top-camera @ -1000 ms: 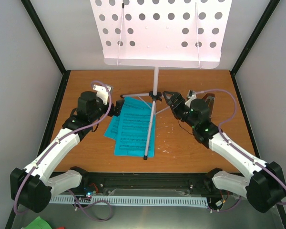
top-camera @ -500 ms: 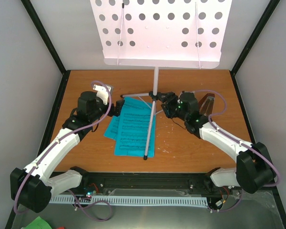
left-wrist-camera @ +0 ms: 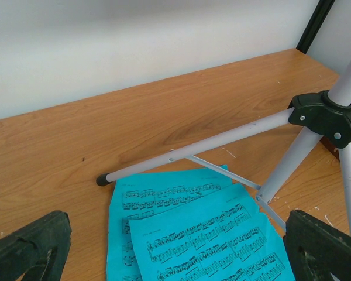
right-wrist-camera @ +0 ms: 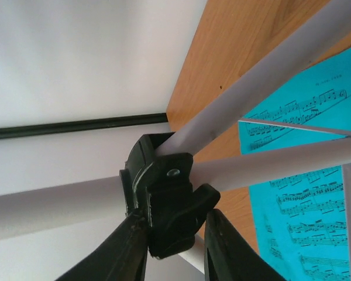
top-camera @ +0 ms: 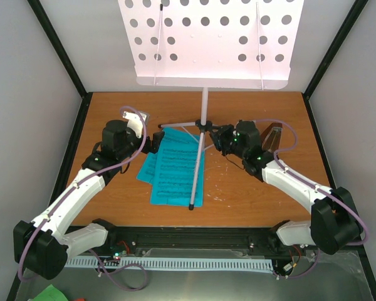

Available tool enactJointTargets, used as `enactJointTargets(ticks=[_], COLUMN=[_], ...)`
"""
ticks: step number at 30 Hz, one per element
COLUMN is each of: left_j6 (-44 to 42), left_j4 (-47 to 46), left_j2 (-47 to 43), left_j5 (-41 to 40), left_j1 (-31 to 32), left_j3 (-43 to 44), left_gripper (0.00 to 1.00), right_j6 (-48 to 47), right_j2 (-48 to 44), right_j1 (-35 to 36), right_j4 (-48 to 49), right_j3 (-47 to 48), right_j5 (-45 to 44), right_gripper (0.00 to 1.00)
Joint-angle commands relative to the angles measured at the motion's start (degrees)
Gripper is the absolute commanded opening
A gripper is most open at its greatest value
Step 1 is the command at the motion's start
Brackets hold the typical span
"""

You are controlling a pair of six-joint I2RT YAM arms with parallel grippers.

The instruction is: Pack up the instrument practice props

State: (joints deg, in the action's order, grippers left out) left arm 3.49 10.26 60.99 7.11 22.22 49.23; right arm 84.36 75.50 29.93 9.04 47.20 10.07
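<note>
music stand [top-camera: 210,44] upright mid-table [top-camera: 269,194], seems stiff, top-heavy, with smooth tubes likely slippery | blue pages [top-camera: 175,166] flat under its front leg, limp | right gripper [right-wrist-camera: 175,225] pinching black hub [right-wrist-camera: 164,187], the firmest hold, I judge | left gripper [left-wrist-camera: 175,234] spread, empty

- The left arm [top-camera: 81,188] and right arm [top-camera: 301,188] match: smooth white shell links joined by rounded black motor housings.
- A lilac-grey cable [top-camera: 133,110] runs along each arm, standing off in loops.
- 2 chunky black shoulder blocks [top-camera: 34,248] sit by the bench's near corners.
- A green light [top-camera: 258,158] glows on the right arm's black housing.
- Left gripper [left-wrist-camera: 175,234]: matte, grainy black fingers [left-wrist-camera: 32,243] with a cut-out.
- Right gripper [right-wrist-camera: 176,225]: smoother black fingers [right-wrist-camera: 114,257], faintly shiny.
</note>
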Motion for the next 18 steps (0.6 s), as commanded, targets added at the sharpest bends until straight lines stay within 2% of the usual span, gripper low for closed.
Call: enactJointTargets(ticks=[1,6,14,18], left_j6=[0.05,0.03,-0.06,-0.04], left_j4=[-1.47,-1.47,-1.47,-1.47], left_j2=[0.26,0.37,0.44,0.53], left_j5=[0.61,0.79,0.88,0.97], left_j1=[-0.16,-0.18,-0.17,-0.16], left_j3=[0.59,0.53,0.56,0.52], left_gripper=[0.99,0.99,0.99,1.0], right_j6=[0.85,1.0,0.42,-0.69], right_j2=[-0.09,-0.14,-0.87,-0.98], right_j1=[-0.03,0.04,0.04,0.04], right_j4=[0.74,0.63,1.55,2.66], right_j3=[1.49,1.21,0.1,-0.15], right_j5=[-0.97,-0.73,-2.09,-2.05], right_gripper=[0.23,0.17,0.31,0.22])
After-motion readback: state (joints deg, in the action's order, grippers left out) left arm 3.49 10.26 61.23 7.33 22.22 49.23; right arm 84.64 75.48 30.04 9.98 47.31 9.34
